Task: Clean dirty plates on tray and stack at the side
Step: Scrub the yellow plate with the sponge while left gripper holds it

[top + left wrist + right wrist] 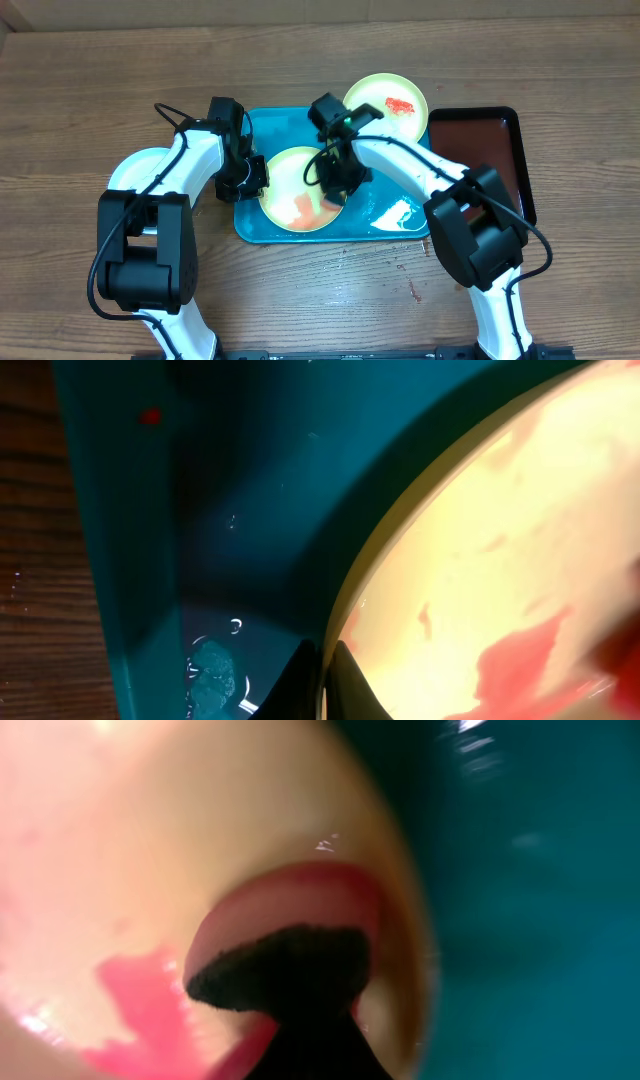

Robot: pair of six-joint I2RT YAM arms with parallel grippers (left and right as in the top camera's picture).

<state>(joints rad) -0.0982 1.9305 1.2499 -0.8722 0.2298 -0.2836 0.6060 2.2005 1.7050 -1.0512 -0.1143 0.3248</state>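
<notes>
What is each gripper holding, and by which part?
The left gripper pinches the smeared plate by its rim. The right gripper holds a dark pad against that plate; the grip spot is hidden.

**A:** Where does the tray sit?

**B:** The teal tray point(283, 128) lies flat about mid-tabletop, its long sides running left to right. It has rounded corners and a raised rim, and its near right part glistens wet.

**A:** And the plates?

**B:** The near plate point(292, 200) lies flat in the tray's left half. It has a pale yellow-green rim and a whitish centre, with orange-red sauce smeared across its near part. The far plate point(385, 100) has the same colouring. It rests over the tray's far right corner, overlapping the rim, with a red smear just right of its centre.

**A:** Touching?

**B:** No, they're apart.
</notes>
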